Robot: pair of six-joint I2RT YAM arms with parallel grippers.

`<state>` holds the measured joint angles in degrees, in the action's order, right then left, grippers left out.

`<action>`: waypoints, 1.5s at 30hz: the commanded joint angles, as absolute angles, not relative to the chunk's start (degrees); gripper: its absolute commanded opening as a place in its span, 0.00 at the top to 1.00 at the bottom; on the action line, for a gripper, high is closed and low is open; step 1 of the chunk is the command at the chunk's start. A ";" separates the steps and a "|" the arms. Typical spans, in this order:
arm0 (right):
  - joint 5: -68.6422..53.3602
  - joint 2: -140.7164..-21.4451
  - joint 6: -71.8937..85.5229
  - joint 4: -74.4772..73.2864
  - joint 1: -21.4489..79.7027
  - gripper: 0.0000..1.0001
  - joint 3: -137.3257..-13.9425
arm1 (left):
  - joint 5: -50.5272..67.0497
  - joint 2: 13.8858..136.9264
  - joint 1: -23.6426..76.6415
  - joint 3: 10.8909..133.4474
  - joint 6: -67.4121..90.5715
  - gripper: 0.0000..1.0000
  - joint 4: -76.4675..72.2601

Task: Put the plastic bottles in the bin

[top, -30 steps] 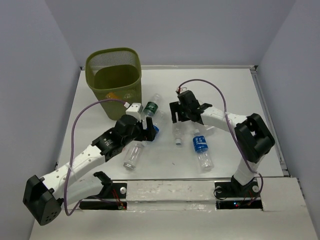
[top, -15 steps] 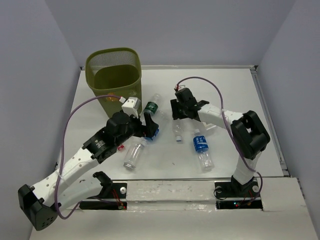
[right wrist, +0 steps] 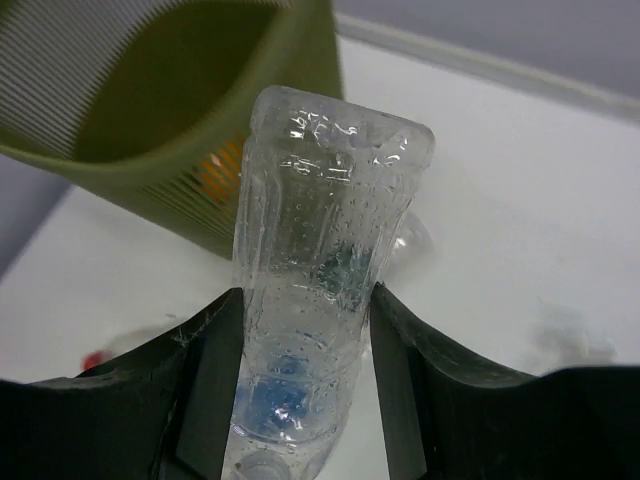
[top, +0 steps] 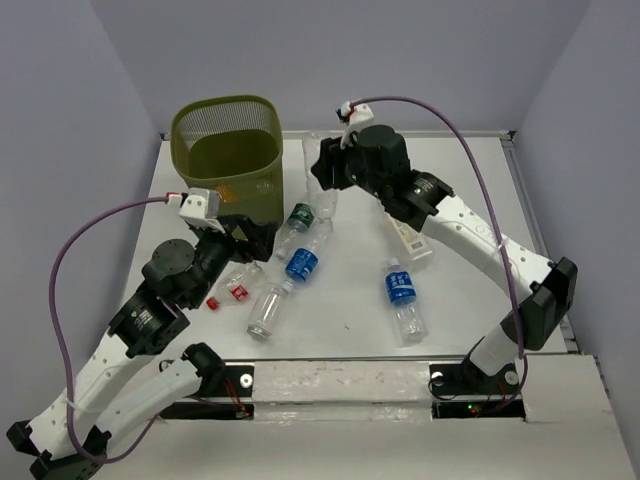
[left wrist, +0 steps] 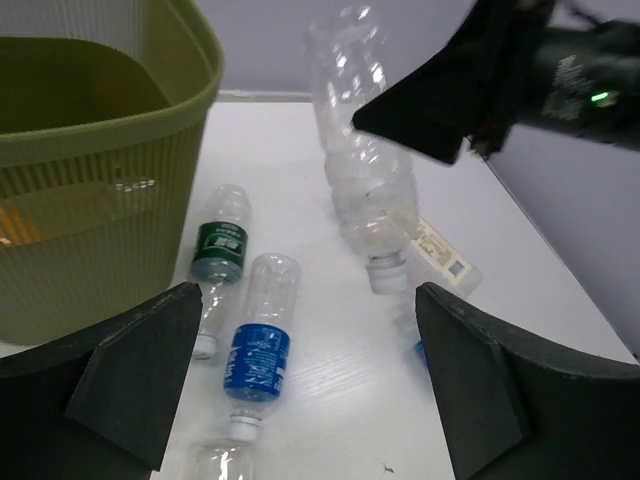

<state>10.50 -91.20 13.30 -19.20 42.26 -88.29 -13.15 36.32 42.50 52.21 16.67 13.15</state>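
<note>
**Right wrist view: clear bottle clamped, bin just ahead**

Right wrist view showed the right gripper closed on a clear, dimpled, unlabelled plastic bottle, one finger pressing each flank. The bottle's base stuck out beyond the fingertips. The olive-green mesh bin lay ahead of the fingers and to their left, its open mouth in plain sight. From above, that bottle hung off the table just beside the bin's rim, not yet over the opening.

The left gripper stood wide open and held nothing. Ahead of its fingers lay a green-labelled clear bottle and a blue-labelled clear bottle, both flat on the white table. The bin wall rose close on its left.

The step in hand looked like the carry to the drop. To do it well, the right arm would likely need to travel further towards its left until the whole bottle sat inside the rim's outline. The capped end hung below the jaws, so it probably needed height to pass the rim cleanly. Releasing too soon risked the bottle striking the rim and rolling away. Opening only once centred seemed the safest course.
</note>
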 commanded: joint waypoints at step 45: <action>3.18 -62.15 24.70 3.27 36.04 0.30 -46.07 | -16.08 77.05 46.76 58.09 17.58 0.01 10.02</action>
<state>1.83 -68.23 22.24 7.64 37.08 -52.66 -5.91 71.40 46.06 54.68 16.05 9.80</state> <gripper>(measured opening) 0.698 0.989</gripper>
